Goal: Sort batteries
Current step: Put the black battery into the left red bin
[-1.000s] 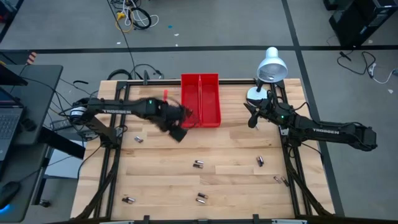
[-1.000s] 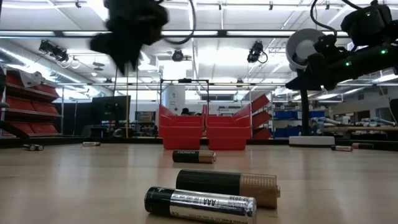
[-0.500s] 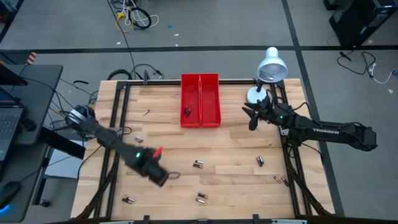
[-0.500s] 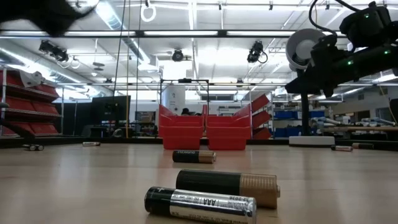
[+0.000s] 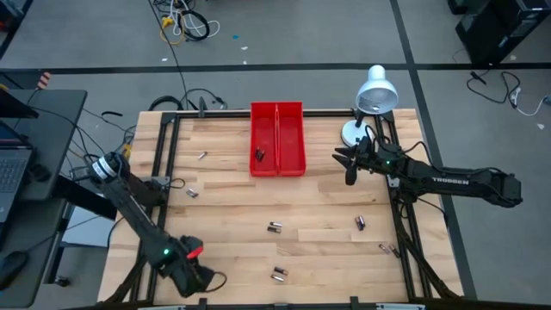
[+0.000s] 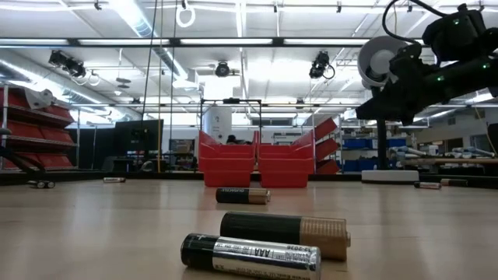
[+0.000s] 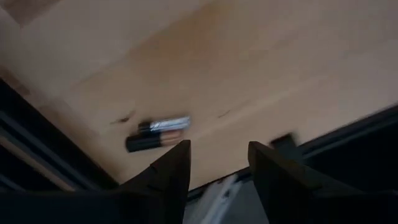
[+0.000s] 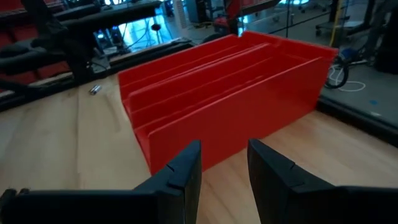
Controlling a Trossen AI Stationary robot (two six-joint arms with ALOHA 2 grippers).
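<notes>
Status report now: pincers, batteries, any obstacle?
Left pincer open, empty, over two batteries at table's near-left corner. Right pincer open, empty, beside red bin. No obstacle seen.

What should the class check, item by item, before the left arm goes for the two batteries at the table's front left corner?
1. Left gripper open, nothing between its fingers: ok.
2. Battery pair in sight ahead of it: ok.
3. Pair lying side by side, touching, so a single pick is hard: not ok.
4. Red bin unobstructed: ok.
5. Right gripper clear, beside the bin: ok.
6. Battery types matched to compartments: cannot tell.
</notes>
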